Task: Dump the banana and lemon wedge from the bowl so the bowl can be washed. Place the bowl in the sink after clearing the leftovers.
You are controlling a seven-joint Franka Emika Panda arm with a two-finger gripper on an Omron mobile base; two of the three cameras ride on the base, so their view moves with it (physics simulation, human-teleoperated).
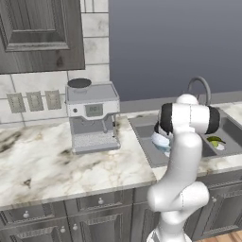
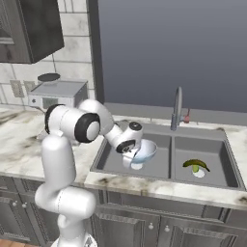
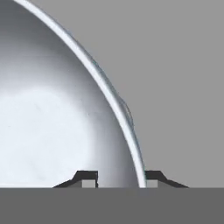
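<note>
Partly arm-hidden bowl (image 1: 161, 140) (rim gripped)

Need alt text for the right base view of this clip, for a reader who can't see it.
The gripper holds the pale bowl by its rim, tilted, low over the left basin of the grey sink. The banana and lemon wedge lie in the right basin, with a coffee machine on the marble counter behind the arm.

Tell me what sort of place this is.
A kitchen, rendered: a double sink with a faucet set in a marble counter, a coffee machine against the tiled wall, cabinets below.
</note>
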